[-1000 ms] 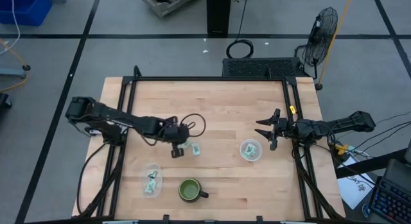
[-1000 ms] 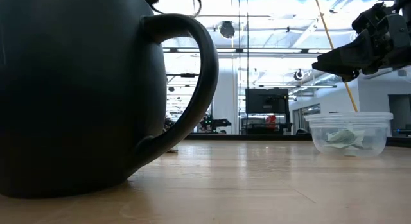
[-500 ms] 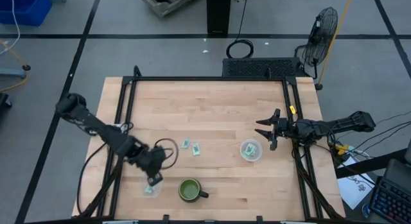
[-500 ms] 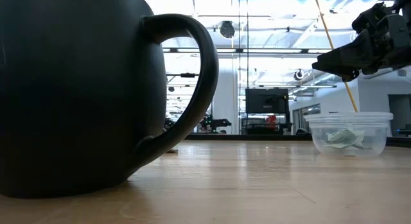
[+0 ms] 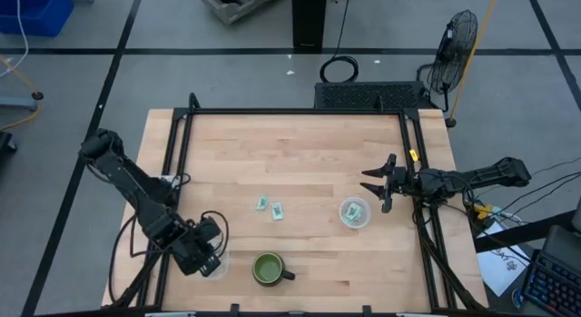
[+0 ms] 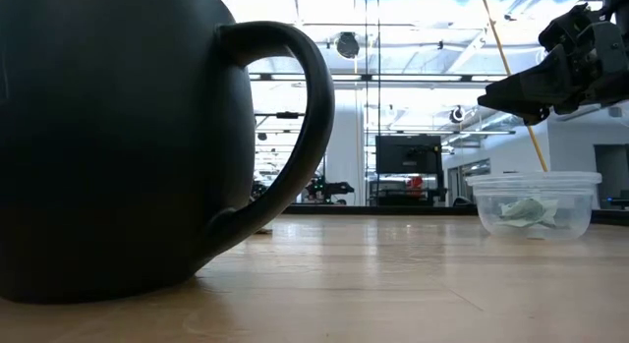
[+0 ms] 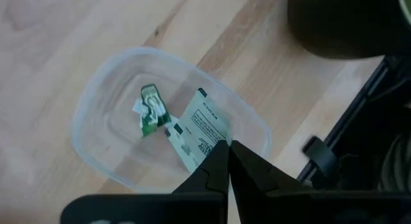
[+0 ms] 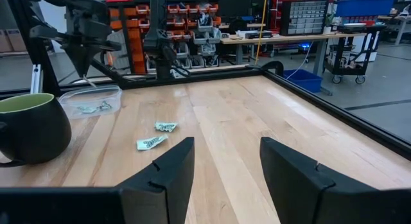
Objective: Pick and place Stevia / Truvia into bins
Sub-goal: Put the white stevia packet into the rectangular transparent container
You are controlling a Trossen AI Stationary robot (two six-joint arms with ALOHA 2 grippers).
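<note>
left gripper (image 5: 207, 255): mine, at the surface's 7 o'clock corner, hanging over the left bin. From my wrist the fingers (image 7: 215, 169) are pressed together with no gap. A packet (image 7: 198, 132) lies right at the tips, inside the bin; cannot tell if I'm pinching its edge.
left bin (image 7: 96, 115): clear cup, just at 9 o'clock of the mug in the high view. Holds that white printed packet plus a small crumpled green one (image 7: 152, 108).
right gripper (image 5: 382, 187): mine, at the 3 o'clock edge of the surface, just at 1 o'clock of the right bin, raised off the surface. Fingers (image 8: 168, 167) part open, nothing between them.
right bin (image 5: 355, 212): clear cup with packets crumpled in its bottom; low view shows them through the wall (image 6: 532, 207).
loose packets: two on the bare wood near the surface's centre, one (image 5: 262, 203) just at 9 o'clock of the other (image 5: 277, 211), apart but close. Both between the two bins.
mug (image 5: 268, 268): dark green, at 6 o'clock on the surface, handle pointing to 3 o'clock. Fills the left half of the low view.
surface (image 5: 300, 153): light wood inside a black frame.
</note>
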